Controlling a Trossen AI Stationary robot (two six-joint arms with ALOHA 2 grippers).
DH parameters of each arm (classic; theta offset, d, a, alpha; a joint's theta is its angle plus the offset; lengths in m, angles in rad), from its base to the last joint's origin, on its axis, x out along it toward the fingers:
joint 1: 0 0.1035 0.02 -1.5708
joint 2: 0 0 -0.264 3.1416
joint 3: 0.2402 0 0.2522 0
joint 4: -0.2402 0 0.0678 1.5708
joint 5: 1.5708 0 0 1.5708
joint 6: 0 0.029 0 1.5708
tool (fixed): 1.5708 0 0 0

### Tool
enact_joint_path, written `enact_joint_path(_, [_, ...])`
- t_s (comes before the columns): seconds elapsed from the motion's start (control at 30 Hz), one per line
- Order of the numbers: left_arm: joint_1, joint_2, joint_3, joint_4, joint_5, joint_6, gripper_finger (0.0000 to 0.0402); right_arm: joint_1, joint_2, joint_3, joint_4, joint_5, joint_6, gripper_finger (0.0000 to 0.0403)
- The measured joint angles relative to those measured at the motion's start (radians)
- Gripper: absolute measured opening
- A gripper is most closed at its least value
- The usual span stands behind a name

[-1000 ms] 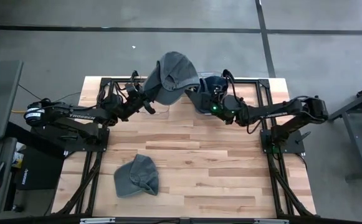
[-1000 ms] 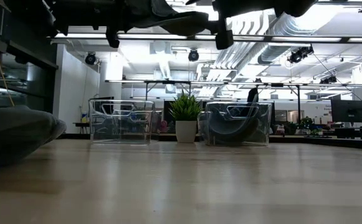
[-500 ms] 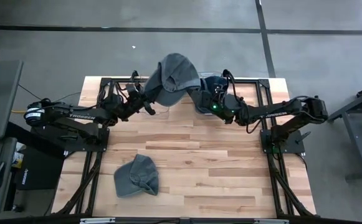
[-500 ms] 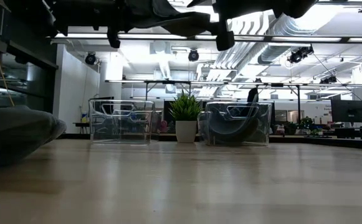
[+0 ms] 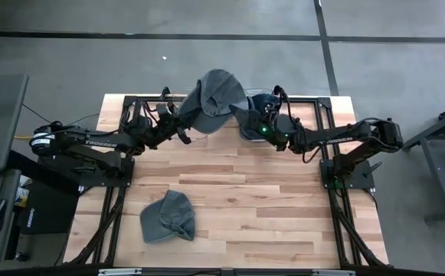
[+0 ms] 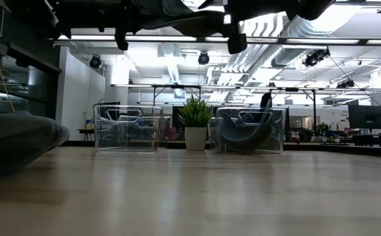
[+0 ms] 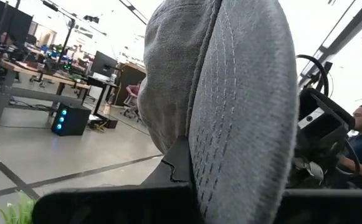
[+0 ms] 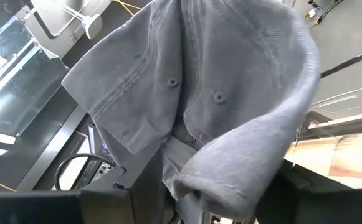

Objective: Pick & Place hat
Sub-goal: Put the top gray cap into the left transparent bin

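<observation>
A grey hat [image 5: 216, 92] is held up in the air over the table's far middle, between my two arms. My left gripper [image 5: 185, 123] is shut on it from the left. My right gripper [image 5: 245, 116] stands open at its right side. In the right wrist view the hat's hanging fold [image 8: 230, 174] droops between those fingers, and I cannot tell whether they touch it. A second grey hat [image 5: 168, 216] lies crumpled on the table's near left. My left gripper pinches the hat at the lower edge of its stitched brim [image 7: 230, 186] between its two fingers. The fingers [image 7: 179, 163] slant upward toward the far edge. The hat stands above them, lifted clear of the table, with its crown drooping toward the right arm.
Two clear bins stand at the far edge: the left one [image 6: 128, 128] holds nothing that shows, and the right one [image 6: 249, 130] has a dark hat in it. A potted plant [image 6: 195, 124] shows between them. Bare wood [image 5: 283, 207] lies in the middle and near right.
The held hat has shifted only slightly. Both arms have stayed nearly where they were.
</observation>
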Motion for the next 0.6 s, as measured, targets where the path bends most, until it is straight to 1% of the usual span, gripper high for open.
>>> enact_joint_path(0.07, [0.0, 0.0, 0.0, 0.0, 0.0, 0.0, 0.0, -0.008, 0.0, 0.0, 0.0, -0.012, 0.0, 0.0187])
enact_joint_path(0.17, [0.0, 0.0, 0.0, 0.0, 0.006, 0.0, 0.0, -0.02, 0.0, 0.0, -0.002, -0.044, -0.016, 0.0152])
enact_joint_path(0.27, [0.0, 0.0, 0.0, 0.0, 0.013, 0.0, 0.0, -0.026, 0.0, 0.0, -0.001, -0.077, -0.046, 0.0102])
enact_joint_path(0.4, [0.0, 0.0, 0.0, -0.002, 0.023, -0.004, 0.0, -0.026, 0.0, 0.0, -0.001, -0.1, -0.101, 0.0021])
enact_joint_path(0.43, [0.0, 0.0, 0.0, -0.005, 0.023, -0.005, 0.0, -0.026, 0.0, 0.0, 0.0, -0.105, -0.123, 0.0014])
enact_joint_path(0.53, [0.0, 0.0, 0.0, -0.02, 0.024, -0.008, 0.0, -0.029, -0.001, 0.0, 0.002, -0.12, -0.126, 0.0015])
enact_joint_path(0.6, [0.0, 0.0, 0.0, -0.023, 0.025, -0.012, 0.0001, -0.033, -0.001, 0.0, 0.002, -0.143, -0.142, 0.0009])
